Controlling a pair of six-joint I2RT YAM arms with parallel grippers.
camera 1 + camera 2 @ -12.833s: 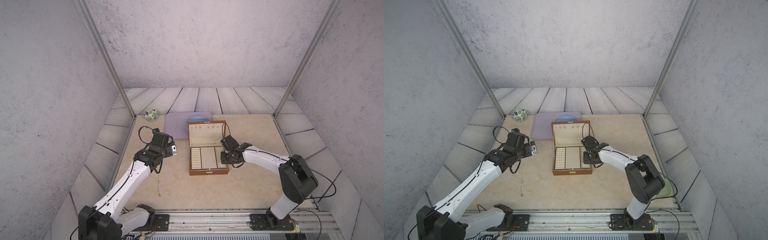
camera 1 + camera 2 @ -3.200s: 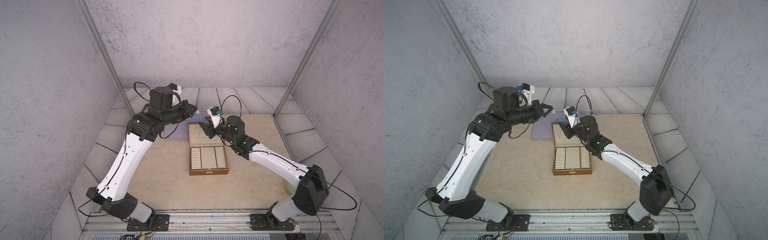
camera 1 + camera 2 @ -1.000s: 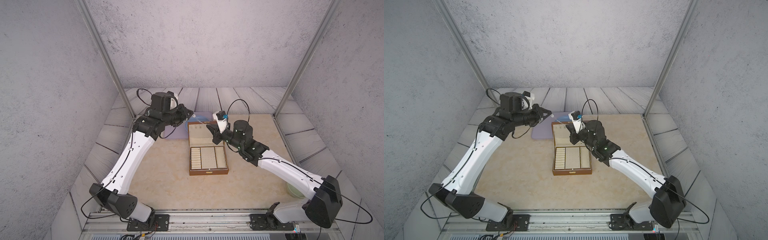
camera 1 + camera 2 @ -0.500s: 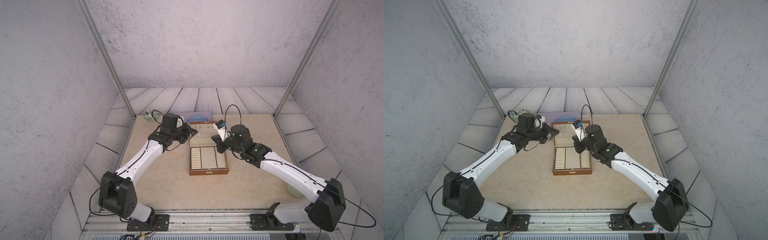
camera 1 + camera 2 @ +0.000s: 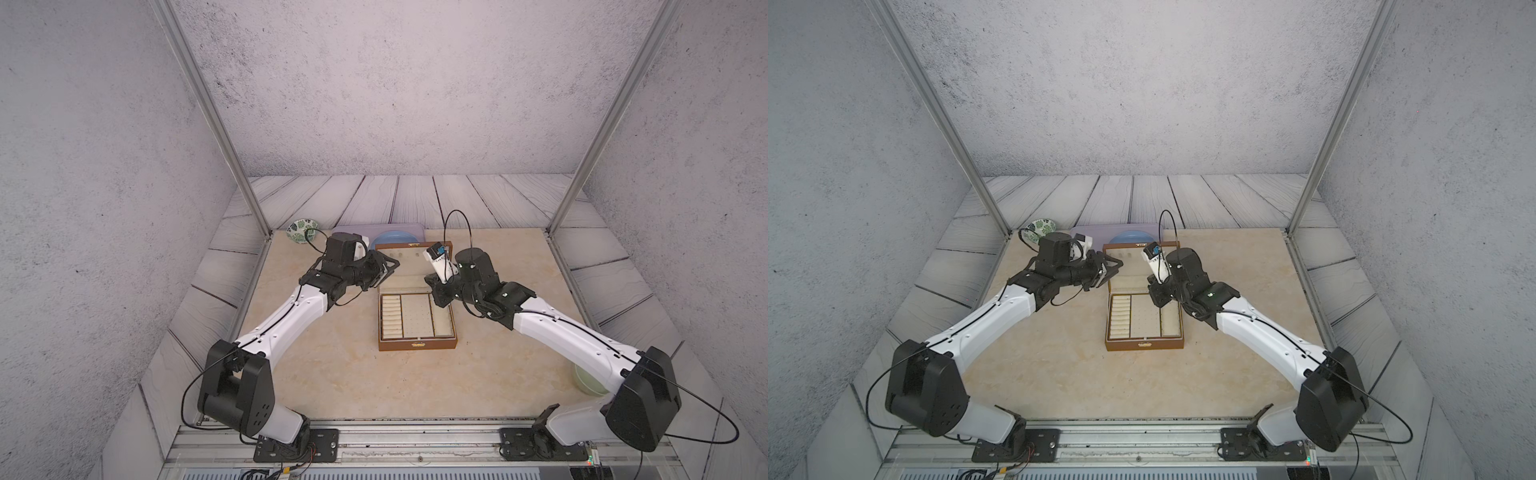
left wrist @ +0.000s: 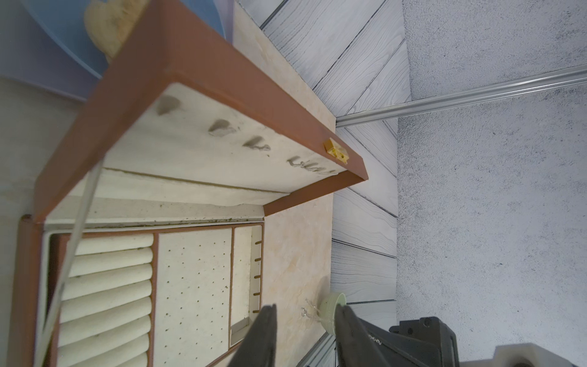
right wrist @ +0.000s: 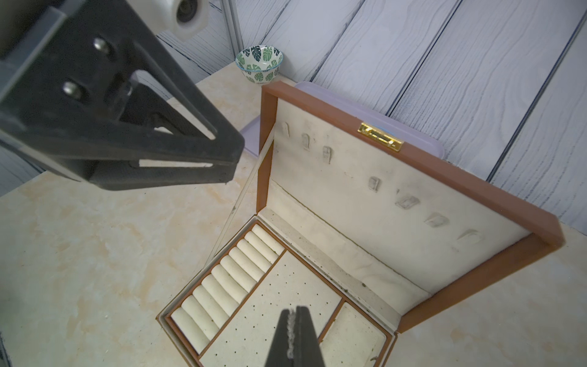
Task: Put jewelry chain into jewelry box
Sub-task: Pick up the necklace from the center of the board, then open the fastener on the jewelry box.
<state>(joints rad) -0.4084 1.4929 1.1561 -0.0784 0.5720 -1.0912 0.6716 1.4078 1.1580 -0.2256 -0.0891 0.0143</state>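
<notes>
a robot lab booth (staged): grey backdrop panels (image 5: 395, 83), aluminium posts (image 5: 207, 112), arms (image 5: 291, 316) bolted to a rail (image 5: 415, 434).

High stereo pair looking down, both wrist views near jewelry box (image 7: 413, 222)

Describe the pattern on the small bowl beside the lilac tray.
Bowl: green leaves on white; right wrist view shows it best.

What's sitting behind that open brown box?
A lilac tray carrying a round blue plate. The raised lid of the brown hinged box covers most of both, but a tan lump on the plate can be seen past it.
</notes>
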